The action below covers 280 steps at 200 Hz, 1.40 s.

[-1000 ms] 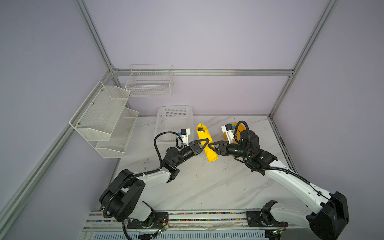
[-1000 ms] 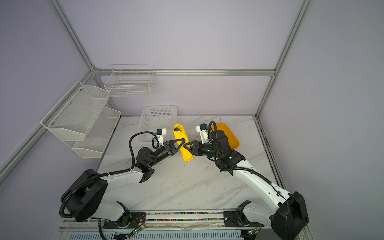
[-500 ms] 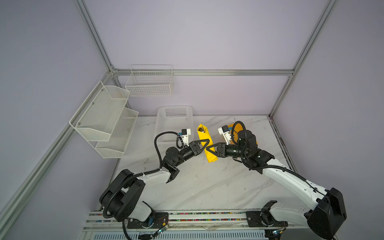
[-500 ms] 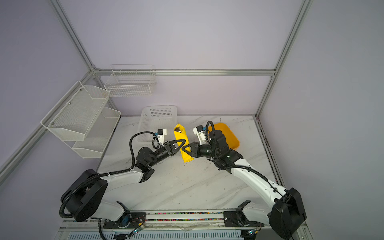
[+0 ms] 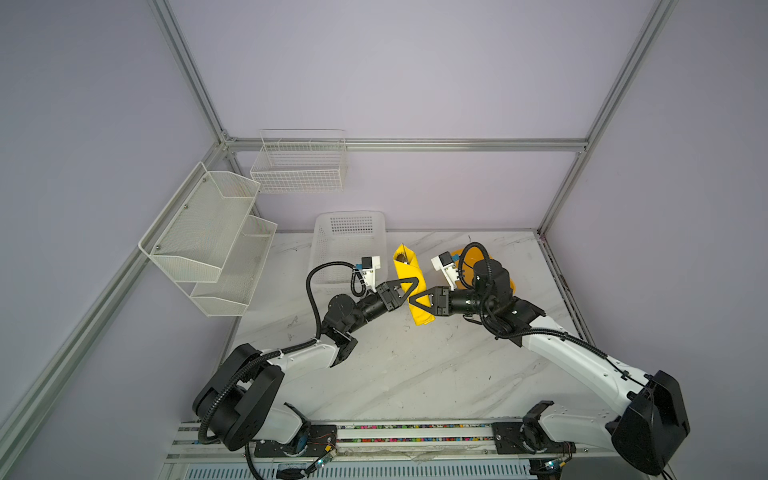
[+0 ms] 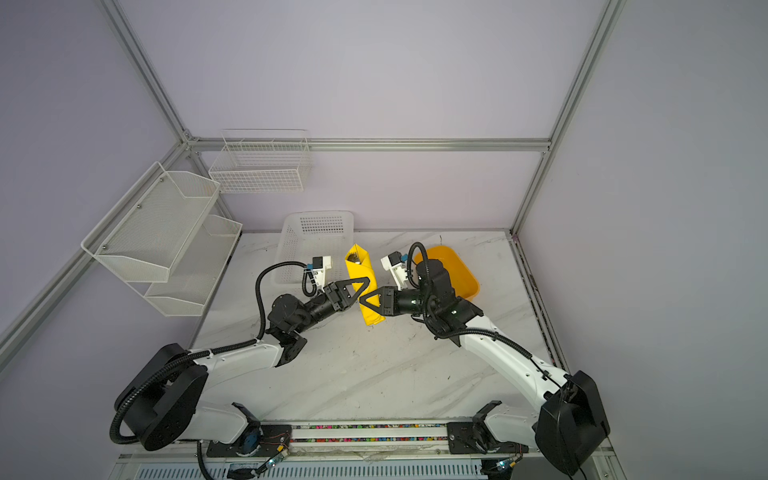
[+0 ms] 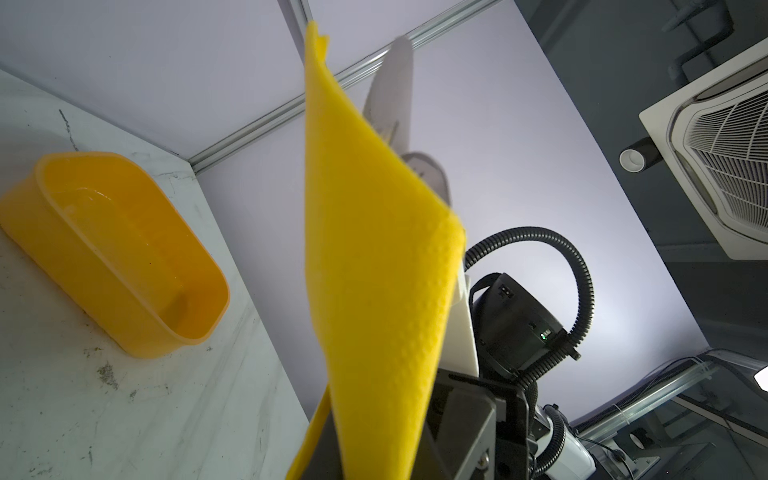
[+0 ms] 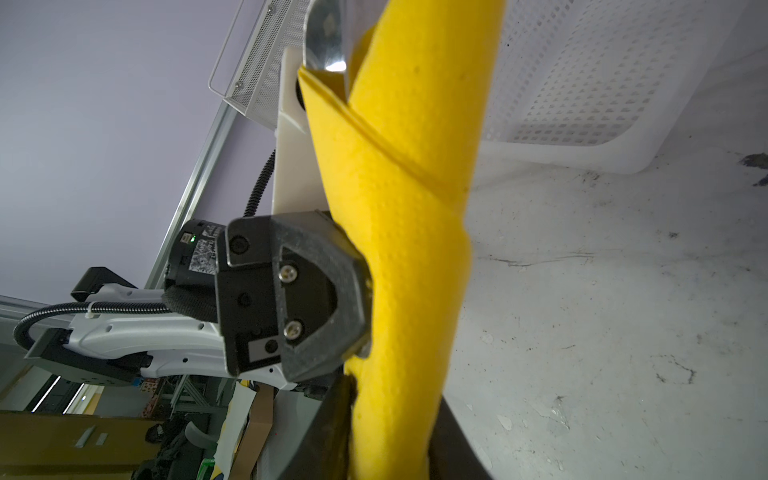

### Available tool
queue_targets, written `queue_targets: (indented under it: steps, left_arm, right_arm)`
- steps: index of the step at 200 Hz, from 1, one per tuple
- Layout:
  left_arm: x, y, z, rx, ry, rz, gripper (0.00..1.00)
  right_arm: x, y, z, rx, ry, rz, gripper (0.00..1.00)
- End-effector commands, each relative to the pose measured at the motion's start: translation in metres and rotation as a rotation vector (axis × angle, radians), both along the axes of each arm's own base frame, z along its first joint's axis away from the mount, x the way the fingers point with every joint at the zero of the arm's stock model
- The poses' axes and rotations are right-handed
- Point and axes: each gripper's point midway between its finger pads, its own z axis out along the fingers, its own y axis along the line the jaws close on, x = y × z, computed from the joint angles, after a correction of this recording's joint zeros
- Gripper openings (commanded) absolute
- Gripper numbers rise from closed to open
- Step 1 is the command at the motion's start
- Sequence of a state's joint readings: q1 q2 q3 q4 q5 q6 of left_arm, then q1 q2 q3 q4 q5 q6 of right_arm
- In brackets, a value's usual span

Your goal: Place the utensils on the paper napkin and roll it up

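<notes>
The paper napkin (image 5: 409, 272) (image 6: 360, 272) is a narrow yellow roll held up off the marble table, tilted. Shiny tips of the utensils (image 5: 402, 258) poke out of its far end; a spoon bowl (image 8: 326, 37) shows in the right wrist view and grey blurred metal (image 7: 395, 83) in the left wrist view. My left gripper (image 5: 414, 284) (image 6: 367, 282) (image 7: 374, 465) is shut on the roll's middle from the left. My right gripper (image 5: 412, 298) (image 6: 362, 300) (image 8: 390, 436) is closing around the roll just below, its dark fingers on both sides.
An orange-yellow plastic tub (image 6: 457, 270) (image 7: 124, 257) stands behind my right arm. A white perforated basket (image 5: 349, 232) (image 8: 582, 83) sits at the back, left of the roll. White mesh shelves (image 5: 208, 237) and a wire basket (image 5: 299, 166) hang on the walls.
My right gripper has moved left onto the roll and narrowed its jaws around it. The left gripper and the roll have stayed where they were.
</notes>
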<state>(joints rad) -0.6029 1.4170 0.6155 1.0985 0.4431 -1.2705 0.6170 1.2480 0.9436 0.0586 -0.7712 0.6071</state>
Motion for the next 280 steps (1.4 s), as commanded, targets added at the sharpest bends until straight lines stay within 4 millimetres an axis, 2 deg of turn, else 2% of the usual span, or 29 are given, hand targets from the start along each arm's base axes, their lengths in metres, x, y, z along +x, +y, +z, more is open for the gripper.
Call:
queue_targets:
  steps: [1,55,101,121,158,182,206,231,248,280]
  left_arm:
    - [-0.009,0.009,0.046,-0.072,-0.144,0.013,0.06]
    - [-0.008,0.008,0.042,-0.063,-0.138,0.016,0.08]
    - [-0.006,0.009,0.038,-0.060,-0.127,0.029,0.15]
    - [-0.004,0.009,0.036,-0.052,-0.118,0.035,0.26]
    - [-0.004,0.010,0.031,-0.030,-0.105,0.043,0.38]
    - [-0.004,0.010,0.025,-0.002,-0.090,0.047,0.59]
    - [-0.007,0.010,0.020,0.019,-0.080,0.040,0.69]
    - [-0.012,0.006,0.017,0.018,-0.073,-0.007,0.76]
    - [-0.018,0.002,0.023,-0.019,-0.089,-0.055,0.78]
    - [-0.014,0.002,0.014,-0.032,-0.058,-0.050,0.82]
  right_arm:
    - [-0.008,0.002,0.010,0.042,-0.020,0.041,0.25]
    - [-0.010,0.001,0.015,0.056,-0.033,0.048,0.16]
    - [-0.012,0.000,0.023,0.072,-0.053,0.057,0.12]
    - [-0.011,-0.001,0.022,0.069,-0.055,0.048,0.11]
    - [-0.009,-0.003,0.023,0.073,-0.061,0.032,0.09]
    - [-0.007,-0.003,0.023,0.074,-0.061,0.024,0.08]
    - [-0.007,-0.003,0.024,0.084,-0.060,0.022,0.08]
    - [-0.006,-0.003,0.022,0.095,-0.055,0.025,0.08]
    - [-0.006,-0.002,0.023,0.102,-0.054,0.027,0.08]
    - [-0.007,-0.002,0.028,0.125,-0.060,0.033,0.08]
